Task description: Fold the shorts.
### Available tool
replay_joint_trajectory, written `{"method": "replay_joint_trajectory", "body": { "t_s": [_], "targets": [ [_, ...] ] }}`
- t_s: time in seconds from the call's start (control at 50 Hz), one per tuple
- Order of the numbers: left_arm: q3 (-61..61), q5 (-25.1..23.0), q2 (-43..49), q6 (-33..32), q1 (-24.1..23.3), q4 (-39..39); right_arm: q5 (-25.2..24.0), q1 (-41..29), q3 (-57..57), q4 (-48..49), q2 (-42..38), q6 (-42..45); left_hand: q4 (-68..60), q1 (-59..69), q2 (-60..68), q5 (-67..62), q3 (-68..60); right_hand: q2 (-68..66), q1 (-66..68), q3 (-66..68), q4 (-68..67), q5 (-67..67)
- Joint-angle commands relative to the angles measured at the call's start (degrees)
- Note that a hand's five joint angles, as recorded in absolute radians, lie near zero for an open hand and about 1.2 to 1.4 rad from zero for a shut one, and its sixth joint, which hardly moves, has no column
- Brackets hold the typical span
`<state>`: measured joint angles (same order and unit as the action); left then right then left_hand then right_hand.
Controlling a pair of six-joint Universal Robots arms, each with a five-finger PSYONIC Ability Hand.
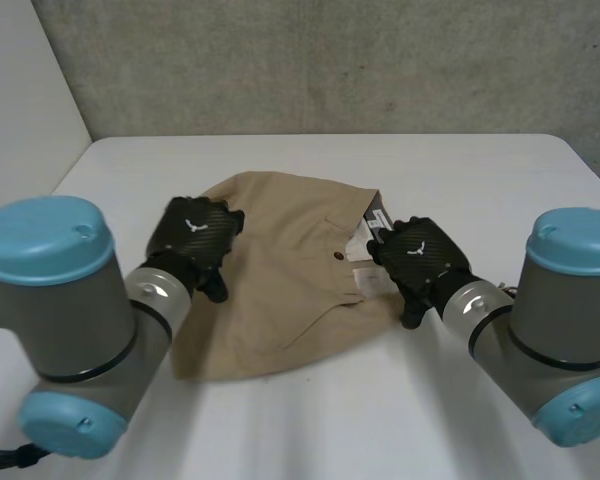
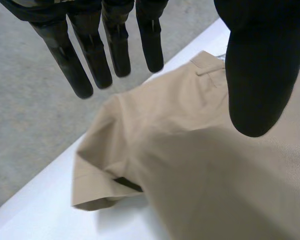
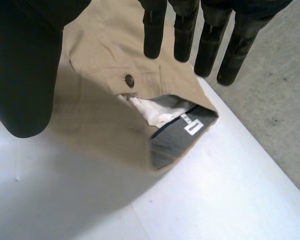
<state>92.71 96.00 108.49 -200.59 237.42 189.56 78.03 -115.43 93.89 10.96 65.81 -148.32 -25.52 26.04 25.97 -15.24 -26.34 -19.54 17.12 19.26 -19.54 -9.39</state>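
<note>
head: tan shorts (image 1: pixel 280 270) bunched mid table (image 1: pixel 480 180); left hand (image 1: pixel 193 238) at their 9 o'clock edge; right hand (image 1: pixel 420 255) at the 3 o'clock edge, by the waistband (image 1: pixel 370 222)
left wrist: fingers (image 2: pixel 92 55) straight, spread; thumb (image 2: pixel 260 75) apart; nothing gripped; shorts under the palm; leg hem (image 2: pixel 97 192) curled under
right wrist: fingers straight, thumb wide; nothing held; brown button (image 3: pixel 129 80) below the fingertips; waistband gaping; grey lining (image 3: pixel 167 142), white label (image 3: pixel 193 127)

White label (image 3: pixel 193 127) on grey inner waistband (image 3: pixel 170 142) of shorts (image 3: pixel 105 115), print too small to read. Smaller tag (image 3: pixel 184 118) just beside it, also illegible. White wing-like emblem (image 1: pixel 192 225) on back of left hand (image 1: pixel 185 246); same on right hand (image 1: pixel 432 266), no letters
</note>
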Motion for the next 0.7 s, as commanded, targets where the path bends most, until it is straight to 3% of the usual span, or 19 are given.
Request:
{"method": "replay_joint_trajectory", "body": {
  "t_s": [0.02,0.18,0.34,0.44,0.54,0.7],
  "targets": [
    [4.04,8.13,-10.20,2.47,-0.47,-1.48,-0.07,0.64,-0.46,-4.80,6.25,-0.57,8.39,-8.91,-8.84,8.11,9.21,4.24,-1.82,-3.96,4.24,4.10],
    [14.49,15.53,-17.60,10.47,-1.26,-4.02,-1.21,0.82,-0.73,-12.97,8.90,1.01,9.93,-10.45,-10.37,9.65,10.75,2.74,-0.31,-2.45,2.73,2.59],
    [23.30,15.01,-17.96,11.71,0.93,-5.43,-6.65,0.82,3.66,-13.78,8.90,9.35,2.53,-3.06,-2.98,2.26,3.35,1.89,0.54,-1.61,1.88,1.74],
    [25.24,11.24,-17.79,11.71,5.41,-5.52,-9.29,0.21,5.16,-13.43,8.90,13.76,-0.01,-0.52,-0.44,-0.28,0.82,2.23,0.20,-1.94,2.22,2.08],
    [25.59,3.95,-17.35,11.89,11.12,-6.31,-10.88,0.03,2.97,-12.46,8.11,13.58,-0.01,-0.52,-0.44,-0.28,0.82,1.89,0.54,-1.61,1.88,1.74],
    [25.59,-0.11,-12.69,12.33,11.75,-6.75,-10.35,-3.75,-3.45,-12.28,2.14,11.21,0.67,-1.19,-1.12,0.39,1.49,-0.63,3.05,0.91,-0.63,-0.78]
  ]
}}
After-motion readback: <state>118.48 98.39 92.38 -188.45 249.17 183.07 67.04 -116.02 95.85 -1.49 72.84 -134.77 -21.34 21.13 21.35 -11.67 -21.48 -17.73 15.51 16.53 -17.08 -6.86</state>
